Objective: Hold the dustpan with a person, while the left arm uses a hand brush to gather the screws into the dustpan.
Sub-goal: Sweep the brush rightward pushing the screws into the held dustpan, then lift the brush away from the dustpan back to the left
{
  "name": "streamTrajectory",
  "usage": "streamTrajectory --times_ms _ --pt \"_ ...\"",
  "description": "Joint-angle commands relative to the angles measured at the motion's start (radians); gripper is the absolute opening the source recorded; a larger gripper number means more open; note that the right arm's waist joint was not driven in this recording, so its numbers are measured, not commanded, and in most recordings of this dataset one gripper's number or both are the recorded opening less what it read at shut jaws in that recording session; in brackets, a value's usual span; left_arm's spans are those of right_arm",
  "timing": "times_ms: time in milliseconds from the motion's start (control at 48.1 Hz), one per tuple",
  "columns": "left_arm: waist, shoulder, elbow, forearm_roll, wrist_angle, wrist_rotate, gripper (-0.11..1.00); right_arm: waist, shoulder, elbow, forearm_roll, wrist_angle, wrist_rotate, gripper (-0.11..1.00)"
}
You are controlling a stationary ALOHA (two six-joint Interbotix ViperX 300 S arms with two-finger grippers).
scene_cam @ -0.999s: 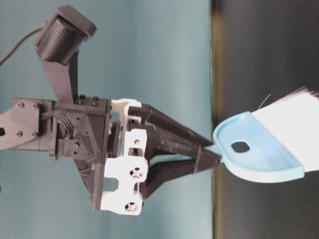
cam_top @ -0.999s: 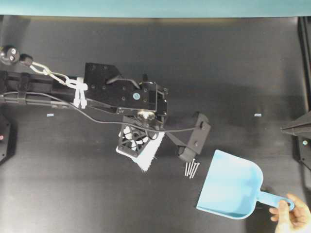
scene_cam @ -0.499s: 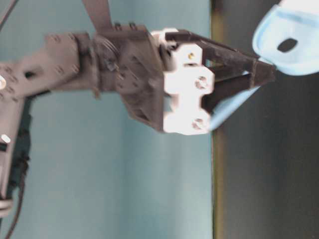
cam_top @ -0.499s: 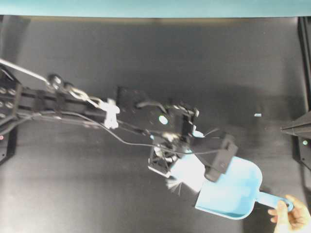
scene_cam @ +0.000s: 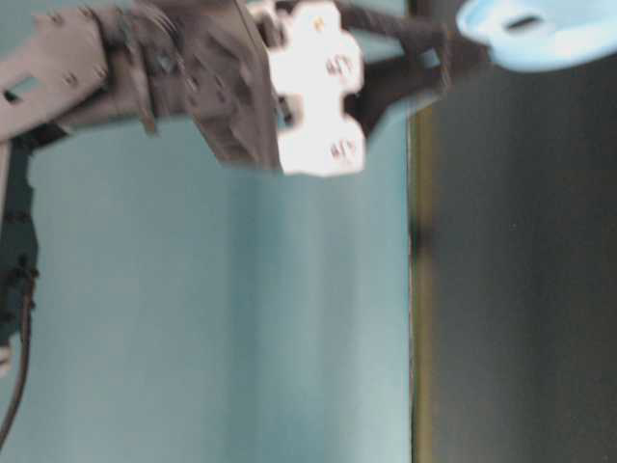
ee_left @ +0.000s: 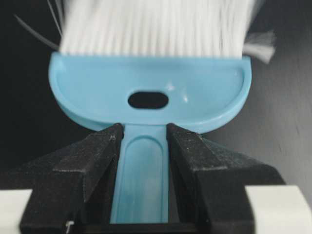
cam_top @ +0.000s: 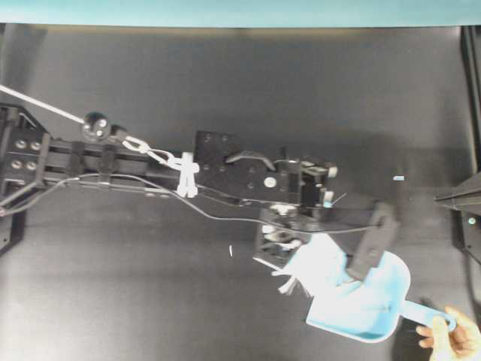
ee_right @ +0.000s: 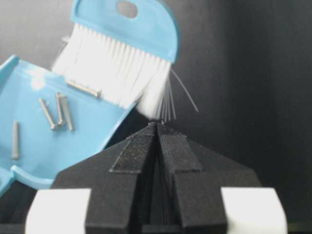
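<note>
The person's hand (cam_top: 460, 340) grips the handle of the light blue dustpan (cam_top: 361, 312) at the lower right of the table. My left gripper (ee_left: 144, 130) is shut on the slim handle of the hand brush (ee_left: 151, 92). The brush's pale bristles (cam_top: 316, 265) lie over the pan's mouth, under the outstretched left arm (cam_top: 248, 177). Seen from the right wrist, several silver screws (ee_right: 56, 114) lie inside the dustpan (ee_right: 44, 146), just under the bristles of the brush (ee_right: 124, 34). My right gripper (ee_right: 157, 126) is shut and empty, standing at the table's right edge (cam_top: 451, 200).
The black tabletop (cam_top: 225, 90) ends in a teal wall along its far side (cam_top: 225, 11). A small pale mark (cam_top: 398, 178) sits right of the arm, and a tiny pale speck (cam_top: 231, 251) lies left of the brush.
The left arm has swept the brush to the right, from beside the screws on the table to the dustpan's mouth. The screws now lie in the pan. The dustpan hardly moved.
</note>
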Motion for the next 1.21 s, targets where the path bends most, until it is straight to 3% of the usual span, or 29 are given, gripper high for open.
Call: streamTrajectory --times_ms 0,270,541,686,791,1019,1186 --pt "-0.028 0.017 -0.069 -0.003 -0.018 -0.002 0.31 0.0 0.005 -0.011 -0.003 -0.006 -0.005 -0.01" --pt "-0.06 0.06 -0.172 -0.003 -0.078 -0.014 0.31 -0.002 0.005 -0.011 -0.003 -0.006 -0.005 -0.01" --pt "-0.066 0.057 -0.176 -0.003 -0.196 -0.012 0.31 -0.002 0.005 -0.011 -0.003 -0.006 -0.005 -0.01" --pt "-0.063 0.023 -0.187 -0.003 -0.198 -0.005 0.31 -0.002 0.003 -0.011 -0.003 -0.005 -0.005 -0.01" --pt "-0.052 -0.037 -0.181 -0.003 -0.091 -0.002 0.31 0.0 0.005 -0.011 -0.003 -0.005 -0.005 -0.01" --pt "-0.043 -0.143 -0.144 -0.003 0.284 -0.006 0.3 -0.002 0.003 -0.011 -0.003 -0.005 -0.005 -0.01" --pt "-0.041 -0.176 -0.046 -0.002 0.382 -0.041 0.31 -0.002 0.003 -0.011 -0.003 -0.006 -0.005 -0.01"
